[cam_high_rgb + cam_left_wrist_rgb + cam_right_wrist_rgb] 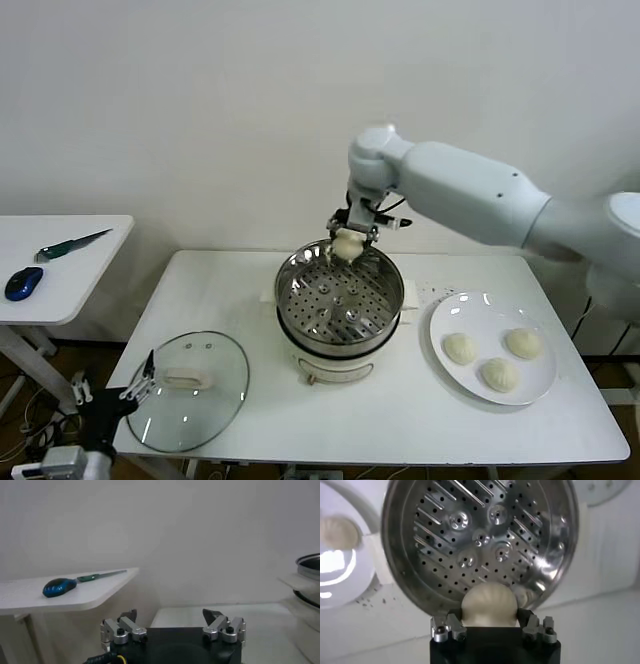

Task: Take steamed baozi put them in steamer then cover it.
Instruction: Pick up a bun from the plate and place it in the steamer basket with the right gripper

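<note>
While right hand (490,622) grips 1 baozi (489,605) above steamer (300,275), its fingertips hidden, left hand (172,616) released.

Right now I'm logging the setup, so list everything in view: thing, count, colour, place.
baozi in the jaws: 1, cream-white, above steamer's far rim
baozi on plate: 3, cream-white
steamer: 1, steel, on white pot base, table centre, empty
plate: 1, white, right of steamer
cover: 1, clear glass, table's front left
table: 1, white
side table: 1, white, far left
mouse: 1, blue, side table
right gripper: shut on a baozi
left gripper: open, by cover's edge
</note>
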Controlling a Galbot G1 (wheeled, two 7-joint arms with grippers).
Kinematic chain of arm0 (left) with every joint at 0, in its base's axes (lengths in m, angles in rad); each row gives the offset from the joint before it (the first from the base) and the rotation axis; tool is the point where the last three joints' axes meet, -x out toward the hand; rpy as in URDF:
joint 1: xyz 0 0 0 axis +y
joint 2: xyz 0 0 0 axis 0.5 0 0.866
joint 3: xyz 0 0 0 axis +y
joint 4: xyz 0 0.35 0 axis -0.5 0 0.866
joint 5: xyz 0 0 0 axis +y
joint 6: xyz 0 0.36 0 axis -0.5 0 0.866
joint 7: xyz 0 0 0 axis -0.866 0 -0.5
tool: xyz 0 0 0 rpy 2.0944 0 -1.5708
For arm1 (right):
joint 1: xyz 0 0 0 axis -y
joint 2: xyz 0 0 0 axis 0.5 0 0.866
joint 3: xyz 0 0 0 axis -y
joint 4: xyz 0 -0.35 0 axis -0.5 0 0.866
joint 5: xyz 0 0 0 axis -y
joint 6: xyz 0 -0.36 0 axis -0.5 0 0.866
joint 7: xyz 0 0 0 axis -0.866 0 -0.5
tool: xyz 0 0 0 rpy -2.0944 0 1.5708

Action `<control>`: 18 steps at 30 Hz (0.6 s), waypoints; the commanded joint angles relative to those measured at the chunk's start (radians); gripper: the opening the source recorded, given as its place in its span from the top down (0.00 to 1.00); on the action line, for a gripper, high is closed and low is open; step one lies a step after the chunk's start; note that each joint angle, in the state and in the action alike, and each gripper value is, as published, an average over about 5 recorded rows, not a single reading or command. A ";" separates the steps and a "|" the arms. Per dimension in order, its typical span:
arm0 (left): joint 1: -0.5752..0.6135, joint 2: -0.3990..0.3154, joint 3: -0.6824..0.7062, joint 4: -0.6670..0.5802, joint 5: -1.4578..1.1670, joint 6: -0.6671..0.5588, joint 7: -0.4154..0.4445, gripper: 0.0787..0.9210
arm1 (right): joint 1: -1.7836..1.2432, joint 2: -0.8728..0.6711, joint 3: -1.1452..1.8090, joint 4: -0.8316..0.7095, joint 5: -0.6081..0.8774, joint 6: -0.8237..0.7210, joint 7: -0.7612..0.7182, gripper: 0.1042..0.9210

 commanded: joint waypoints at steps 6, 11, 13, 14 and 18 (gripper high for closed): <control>0.008 0.001 -0.003 0.006 -0.011 -0.001 -0.002 0.12 | -0.158 0.051 0.040 -0.019 -0.239 0.077 0.025 0.26; 0.018 0.008 -0.006 0.012 -0.012 0.002 -0.004 0.12 | -0.179 0.056 0.046 -0.057 -0.239 0.077 0.025 0.26; 0.021 0.012 -0.007 0.015 -0.013 0.000 -0.004 0.12 | -0.184 0.060 0.050 -0.066 -0.240 0.077 0.026 0.25; 0.021 0.014 -0.008 0.017 -0.014 -0.001 -0.004 0.12 | -0.185 0.061 0.051 -0.067 -0.243 0.076 0.027 0.24; 0.020 0.014 -0.010 0.018 -0.017 -0.001 -0.006 0.12 | -0.179 0.062 0.052 -0.068 -0.239 0.060 0.033 0.16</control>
